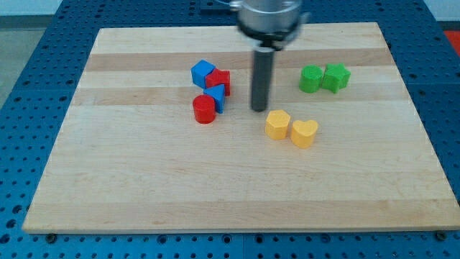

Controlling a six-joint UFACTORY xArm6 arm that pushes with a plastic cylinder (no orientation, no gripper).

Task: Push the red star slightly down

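Note:
The red star (221, 81) sits on the wooden board (237, 187) left of centre, wedged between a blue cube (203, 73) above-left and a small blue block (216, 98) just below it. A red cylinder (204, 109) stands below-left of that blue block. My tip (259, 109) is at the end of the dark rod, to the right of this cluster and a little lower than the red star, apart from it. It touches no block.
Two yellow blocks lie below-right of my tip: a hexagonal one (277, 124) and a heart (304, 133). Two green blocks (311, 79) (336, 77) sit side by side at the upper right.

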